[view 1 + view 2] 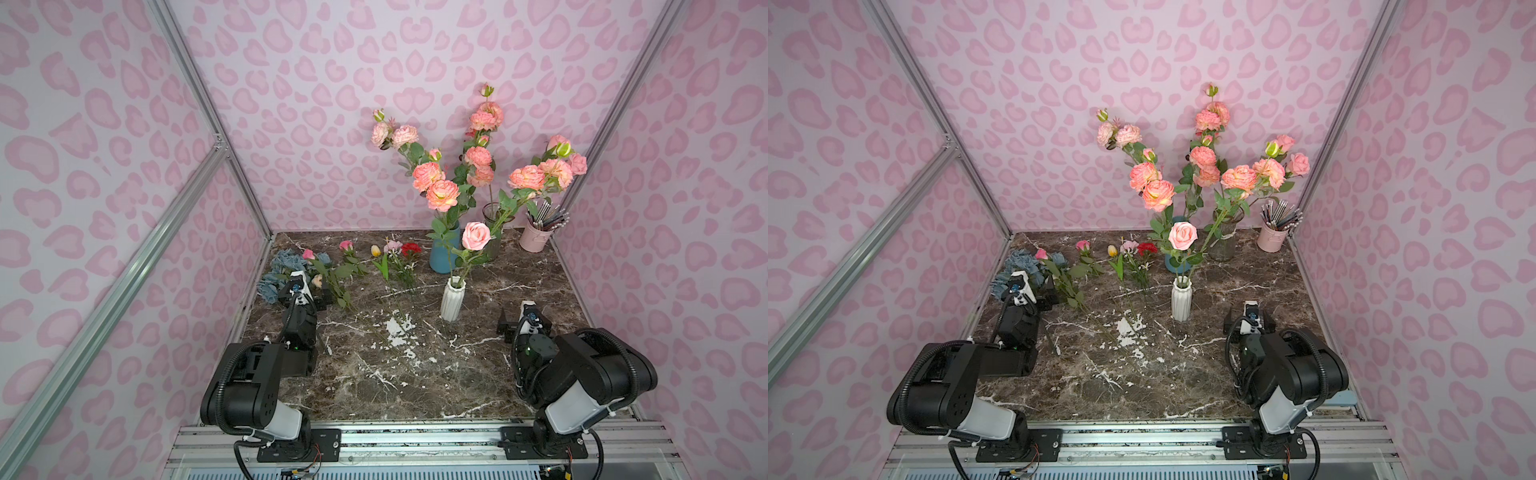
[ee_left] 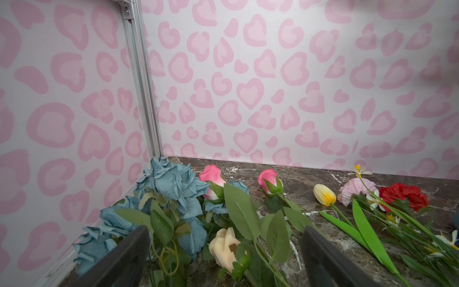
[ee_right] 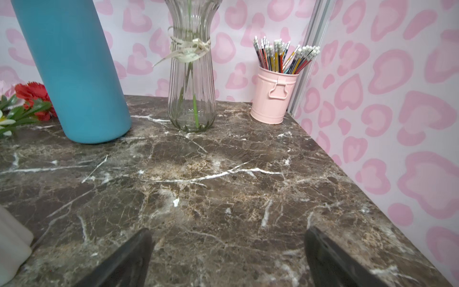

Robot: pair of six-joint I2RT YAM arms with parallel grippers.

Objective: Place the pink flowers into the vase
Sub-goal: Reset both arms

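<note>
Two pink rosebuds [image 2: 212, 175] lie flat on the marble table [image 1: 415, 374] near its far left corner; a larger pink rose [image 1: 476, 235] stands in the white ribbed vase [image 1: 452, 299]. Blue flowers [image 2: 171, 181] and a cream bud [image 2: 224, 246] crowd the buds. The left gripper [image 2: 226, 234] hangs over that heap, jaws wide and empty — the right gripper [image 3: 228, 238] likewise, over the marble beside that vase. Only the right wrist view shows the ribbon [image 3: 188, 51] on the glass vase [image 3: 191, 99].

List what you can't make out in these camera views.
White ribbed vase: right wrist view, mostly cut off by the frame edge.
Blue vase mouth: cut off in the right wrist view; leaves cover it in both top views.
Pink rosebud stem: left wrist view, under a serrated leaf.
Pencils' lower ends: right wrist view, inside the pink bucket.
</note>
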